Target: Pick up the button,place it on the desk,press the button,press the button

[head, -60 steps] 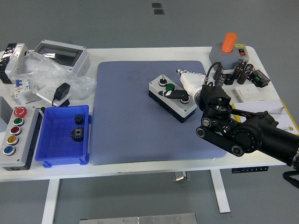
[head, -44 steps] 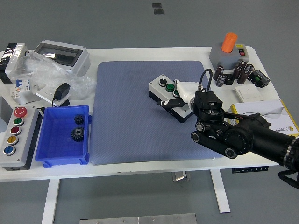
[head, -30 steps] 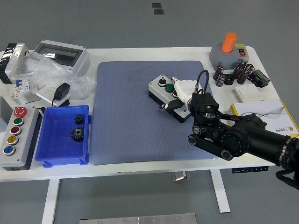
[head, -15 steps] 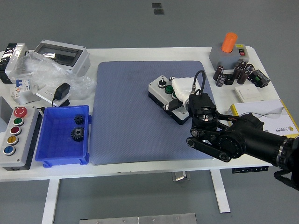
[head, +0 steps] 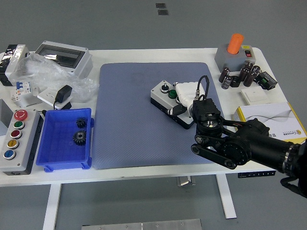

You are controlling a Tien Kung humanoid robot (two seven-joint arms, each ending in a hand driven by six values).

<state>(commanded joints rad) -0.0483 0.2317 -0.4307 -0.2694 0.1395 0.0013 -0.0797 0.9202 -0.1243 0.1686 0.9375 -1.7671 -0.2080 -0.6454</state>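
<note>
Currently the right robot hand (head: 184,98) lies atop the button box (head: 169,100); its grip is unclear.

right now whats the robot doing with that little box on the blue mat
The robot's right hand is over the small grey button box on the blue mat, covering its right end, with a fingertip down where the buttons sit. It looks like it is gripping the box, though the contact itself is hidden. The box's black and green buttons are uncovered. The left arm is out of view.
</note>
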